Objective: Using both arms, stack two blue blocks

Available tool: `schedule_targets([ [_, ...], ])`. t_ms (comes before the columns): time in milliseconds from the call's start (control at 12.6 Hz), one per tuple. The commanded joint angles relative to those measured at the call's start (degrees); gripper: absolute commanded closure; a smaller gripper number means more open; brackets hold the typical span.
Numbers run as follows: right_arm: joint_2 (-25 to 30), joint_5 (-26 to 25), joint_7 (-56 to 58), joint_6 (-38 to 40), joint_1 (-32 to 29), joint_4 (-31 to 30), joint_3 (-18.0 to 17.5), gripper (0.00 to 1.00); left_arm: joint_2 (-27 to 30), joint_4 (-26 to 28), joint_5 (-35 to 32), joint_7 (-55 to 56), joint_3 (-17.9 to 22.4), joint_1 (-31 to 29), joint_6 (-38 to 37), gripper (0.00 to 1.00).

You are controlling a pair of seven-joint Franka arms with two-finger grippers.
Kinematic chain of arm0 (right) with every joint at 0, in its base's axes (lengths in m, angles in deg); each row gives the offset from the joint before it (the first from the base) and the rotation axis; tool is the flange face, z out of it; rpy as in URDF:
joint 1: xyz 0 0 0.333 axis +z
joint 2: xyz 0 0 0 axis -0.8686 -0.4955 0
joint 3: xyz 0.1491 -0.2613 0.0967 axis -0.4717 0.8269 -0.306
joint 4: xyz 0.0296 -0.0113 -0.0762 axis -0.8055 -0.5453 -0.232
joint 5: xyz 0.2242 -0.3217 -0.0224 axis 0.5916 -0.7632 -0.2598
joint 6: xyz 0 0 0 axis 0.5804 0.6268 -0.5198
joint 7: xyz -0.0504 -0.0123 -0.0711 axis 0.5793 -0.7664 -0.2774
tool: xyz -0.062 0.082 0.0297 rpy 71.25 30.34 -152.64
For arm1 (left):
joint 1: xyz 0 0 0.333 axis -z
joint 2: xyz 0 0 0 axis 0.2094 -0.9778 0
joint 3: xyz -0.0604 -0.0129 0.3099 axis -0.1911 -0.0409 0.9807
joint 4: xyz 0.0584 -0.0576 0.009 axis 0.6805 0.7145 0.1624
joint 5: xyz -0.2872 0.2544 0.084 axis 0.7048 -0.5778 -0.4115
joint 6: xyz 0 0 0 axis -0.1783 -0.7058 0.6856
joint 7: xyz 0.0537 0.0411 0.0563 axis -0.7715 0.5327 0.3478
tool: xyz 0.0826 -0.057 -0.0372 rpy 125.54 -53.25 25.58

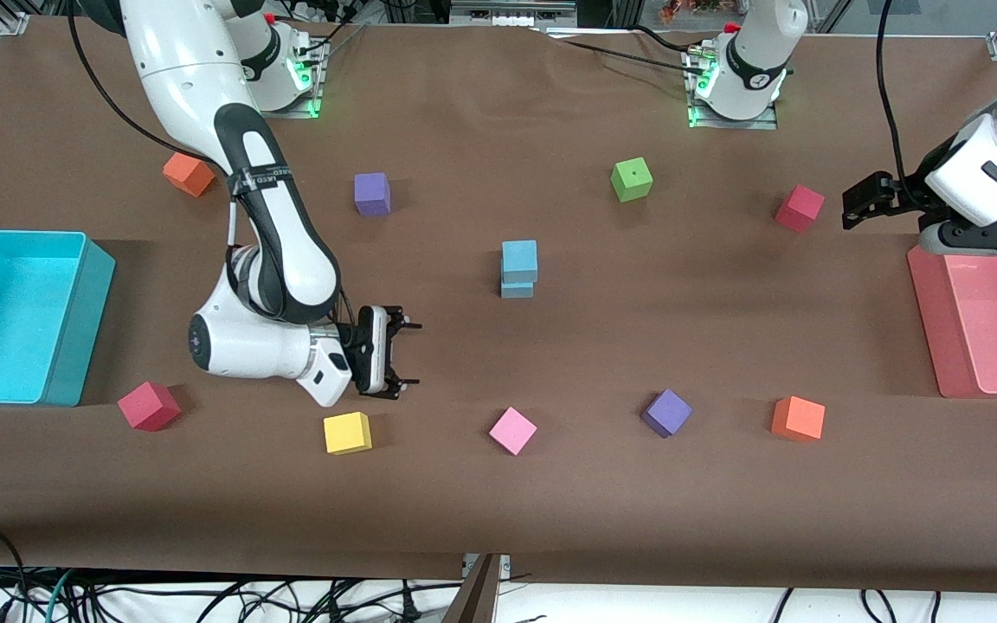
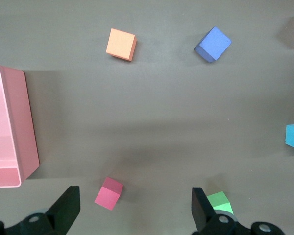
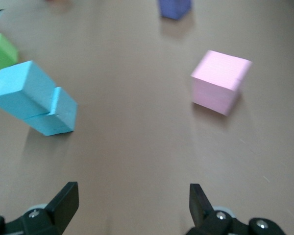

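Blue blocks (image 1: 518,269) sit stacked, apparently skewed, apart from both grippers' wide-spread fingers (image 3: 64,198).

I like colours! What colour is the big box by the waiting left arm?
Pink bin, best in front view.

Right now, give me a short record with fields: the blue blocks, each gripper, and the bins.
blue blocks: upper blue block stacked on lower blue block, mid-table, top one slightly offset
right gripper: open, empty, low over the table near the yellow cube
left gripper: open, empty, over the table beside the red cube
bins: turquoise bin at the right arm's end; pink bin at the left arm's end
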Motion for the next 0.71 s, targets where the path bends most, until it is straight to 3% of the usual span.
schedule_targets([
  [0,-0.6,-2.9,-18.0,0.6,0.3,5.1,1.1,0.00,3.5,3.9,-0.2,-0.9,0.8,1.0,1.8,0.00],
  [79,-0.8,-4.1,-25.6,-1.0,0.8,5.9,1.4,0.00,3.5,3.9,0.5,-1.0,0.7,0.9,1.7,0.00],
  [397,-1.4,-18.4,-54.2,-2.4,5.4,8.1,1.1,0.00,4.8,5.7,3.1,-1.3,1.4,1.2,2.3,0.00],
  [635,2.5,-23.5,-68.7,5.1,5.3,6.8,1.9,0.00,5.1,5.8,3.0,-1.3,1.6,1.3,1.6,0.00],
])
